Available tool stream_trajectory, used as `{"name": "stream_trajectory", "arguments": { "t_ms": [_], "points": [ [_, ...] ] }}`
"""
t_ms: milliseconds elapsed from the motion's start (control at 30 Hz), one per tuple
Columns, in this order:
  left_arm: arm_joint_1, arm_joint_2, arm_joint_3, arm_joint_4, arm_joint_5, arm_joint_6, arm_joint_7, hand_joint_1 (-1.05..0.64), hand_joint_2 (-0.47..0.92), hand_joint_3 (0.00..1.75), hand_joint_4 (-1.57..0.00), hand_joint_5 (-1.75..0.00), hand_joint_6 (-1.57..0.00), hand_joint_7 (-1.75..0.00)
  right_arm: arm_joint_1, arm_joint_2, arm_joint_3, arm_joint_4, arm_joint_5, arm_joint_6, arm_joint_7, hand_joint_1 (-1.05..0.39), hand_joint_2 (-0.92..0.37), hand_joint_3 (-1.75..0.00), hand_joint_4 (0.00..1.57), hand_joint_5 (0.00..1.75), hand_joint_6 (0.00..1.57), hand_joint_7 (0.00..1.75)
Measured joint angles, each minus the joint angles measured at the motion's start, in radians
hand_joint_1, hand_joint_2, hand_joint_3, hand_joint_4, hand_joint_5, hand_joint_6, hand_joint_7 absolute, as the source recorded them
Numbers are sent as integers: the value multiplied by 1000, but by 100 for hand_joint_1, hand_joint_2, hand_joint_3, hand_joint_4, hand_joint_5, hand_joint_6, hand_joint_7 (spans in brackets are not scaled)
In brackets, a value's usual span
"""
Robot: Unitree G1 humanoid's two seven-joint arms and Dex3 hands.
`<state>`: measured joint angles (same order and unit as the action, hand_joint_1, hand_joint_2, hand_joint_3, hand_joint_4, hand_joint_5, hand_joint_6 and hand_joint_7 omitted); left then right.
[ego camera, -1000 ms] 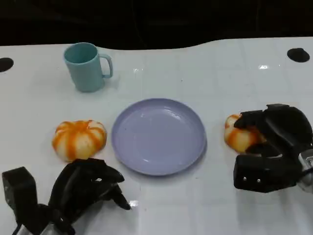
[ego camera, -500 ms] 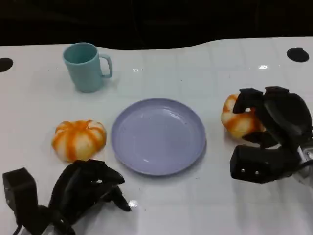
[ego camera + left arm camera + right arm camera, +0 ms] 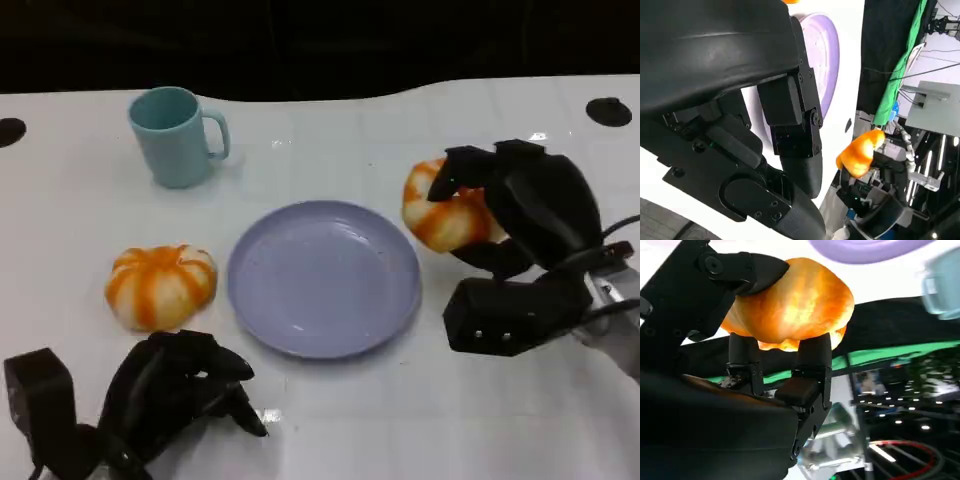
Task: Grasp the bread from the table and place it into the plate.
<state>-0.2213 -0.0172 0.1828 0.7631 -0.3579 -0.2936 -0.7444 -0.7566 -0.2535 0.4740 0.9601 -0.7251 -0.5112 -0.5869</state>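
1. Your right hand (image 3: 520,205) is gripping one orange-striped bread roll (image 3: 445,215), with fingers (image 3: 462,160) curling over its top and others pressing from beneath; the right wrist view is showing the roll (image 3: 792,307) clamped between those fingers (image 3: 812,352).
2. You are holding that roll off the table, just beside the right rim of the purple plate (image 3: 325,275).
3. A second bread roll (image 3: 160,285) is lying on the white table (image 3: 330,420), just left of the plate.
4. Your left hand (image 3: 175,390) is resting low near that second roll, fingers curled in and holding nothing.
5. A teal mug (image 3: 175,135) is standing upright beyond the plate, to the left.
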Motion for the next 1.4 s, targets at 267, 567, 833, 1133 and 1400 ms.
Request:
{"name": "stream_trajectory", "arguments": {
  "t_ms": [267, 567, 833, 1133, 1400],
  "points": [
    [4, 0, -1, -5, 0, 0, 0, -105, 72, 0, -157, -59, -157, -19, -62, 93, 13, 7, 4, -32, 73, -16, -34, -124, 96, 175, 96, 113],
    [6, 0, -3, -14, 0, 0, 0, -105, 72, 0, -157, -59, -157, -19, -106, 183, 48, 97, -3, -8, 144, -19, -41, -116, 92, 175, 81, 149],
    [6, -1, -3, -19, 0, 5, 0, -105, 72, 0, -157, -59, -157, -19, -122, 221, 47, 188, 5, 6, 182, -19, -53, -84, 80, 159, 85, 85],
    [12, -2, -10, -30, 1, 4, 6, -105, 72, 0, -157, -60, -157, -20, -127, 223, 44, 203, 45, 8, 309, -49, -91, -14, 30, 39, 46, 1],
    [17, -3, -12, -33, 1, 3, 8, -105, 73, 0, -157, -60, -157, -20, -128, 220, 44, 172, 54, 37, 420, -73, -92, -22, 1, 27, 21, 0]
  ]
}}
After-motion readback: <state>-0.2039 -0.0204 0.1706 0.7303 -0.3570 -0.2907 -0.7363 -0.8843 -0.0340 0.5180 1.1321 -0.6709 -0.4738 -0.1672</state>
